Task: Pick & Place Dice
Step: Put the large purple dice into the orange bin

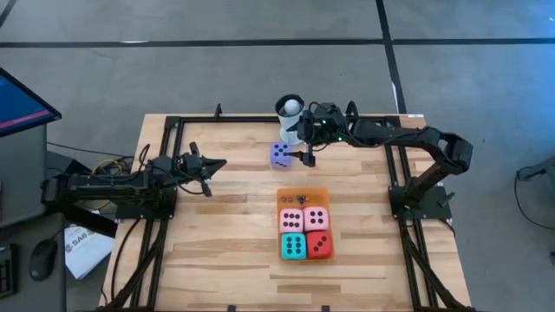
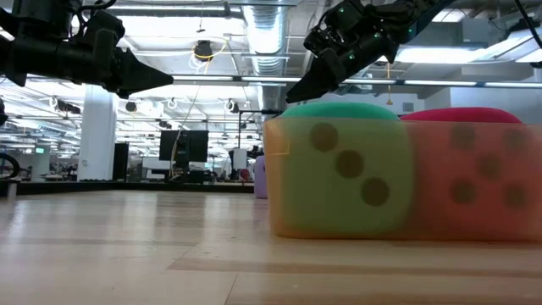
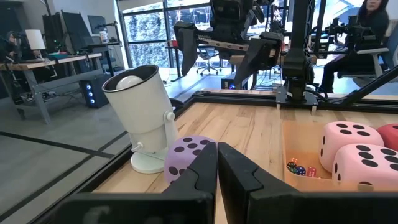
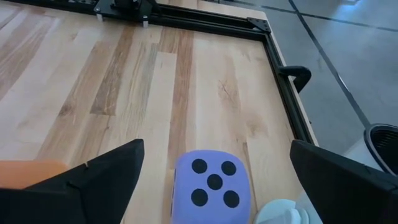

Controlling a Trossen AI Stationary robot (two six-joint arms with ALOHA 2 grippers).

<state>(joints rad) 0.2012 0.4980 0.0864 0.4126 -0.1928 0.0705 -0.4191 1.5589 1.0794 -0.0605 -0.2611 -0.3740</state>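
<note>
From above, the right end effector [image 1: 307,157] hangs with its fingers spread wide just beside the purple die [image 1: 281,155], holding nothing. Its own wrist camera makes this plainer: the purple die [image 4: 213,185] sits on the bench [image 4: 93,74] between the two spread fingers [image 4: 106,171], five pips up, touched by neither. The white mug [image 1: 290,113] with a ball in it stands just behind that die, at the far edge of the bench.

The left end effector [image 1: 208,165] waits over the left part of the bench, fingers pressed together on nothing (its wrist camera shows the two tips [image 3: 205,165] meeting).

The orange bin holds four dice in a tight square: two pink dice [image 1: 292,219] at the back, a teal die [image 1: 293,246] and a red die [image 1: 319,245] in front. The left wrist camera picks out tiny coloured beads [image 3: 300,169] lying in the bin beside the pink dice. The table-height camera fills with the teal die [image 2: 343,174] and red die [image 2: 478,174] close up.
</note>
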